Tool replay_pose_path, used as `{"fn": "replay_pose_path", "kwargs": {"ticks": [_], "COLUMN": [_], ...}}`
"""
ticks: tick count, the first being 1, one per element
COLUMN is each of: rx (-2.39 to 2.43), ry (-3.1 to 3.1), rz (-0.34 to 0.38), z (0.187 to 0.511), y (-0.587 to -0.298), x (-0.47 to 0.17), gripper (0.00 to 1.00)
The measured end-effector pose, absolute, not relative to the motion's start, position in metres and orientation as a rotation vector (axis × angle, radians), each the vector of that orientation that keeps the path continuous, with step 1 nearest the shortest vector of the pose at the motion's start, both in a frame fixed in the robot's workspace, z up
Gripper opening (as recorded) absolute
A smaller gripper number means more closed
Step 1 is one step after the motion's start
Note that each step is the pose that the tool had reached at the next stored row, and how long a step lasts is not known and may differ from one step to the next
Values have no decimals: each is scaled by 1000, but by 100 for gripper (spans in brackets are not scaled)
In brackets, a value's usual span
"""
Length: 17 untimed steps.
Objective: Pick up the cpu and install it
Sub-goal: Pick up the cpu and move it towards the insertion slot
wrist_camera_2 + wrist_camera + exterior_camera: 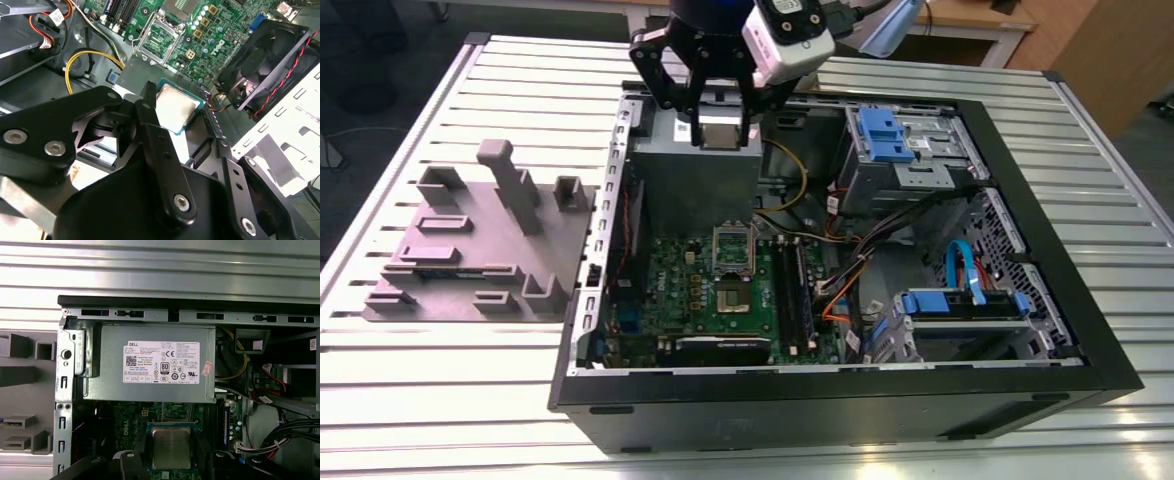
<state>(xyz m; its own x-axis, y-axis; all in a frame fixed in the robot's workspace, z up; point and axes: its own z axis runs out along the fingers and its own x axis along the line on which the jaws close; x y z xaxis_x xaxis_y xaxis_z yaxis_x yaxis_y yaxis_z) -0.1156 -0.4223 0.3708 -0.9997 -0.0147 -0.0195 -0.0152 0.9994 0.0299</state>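
cpu (175, 104) near side: hidden behind gripper (178, 112) | arm (714, 10): cut off at exterior view's top

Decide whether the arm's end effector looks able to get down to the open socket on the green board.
Probably yes: the end effector, gripping the chip, hangs above the grey box, and the socket lies uncovered with nothing above it.

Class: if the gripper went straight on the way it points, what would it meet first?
Likely the grey power-supply box, near its edge by the motherboard; the gripper, shut on the cpu, hangs above it. Depth is unclear; it might clear that edge.
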Motion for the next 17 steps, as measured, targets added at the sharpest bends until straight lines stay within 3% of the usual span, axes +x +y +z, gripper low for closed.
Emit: {"fn": "replay_pose_path", "kwargs": {"ticks": [17], "rx": [-23], "ry": [3122], "rz": [46], "z": [370], "y": [-426], "x": [-115], "gripper": [47]}}
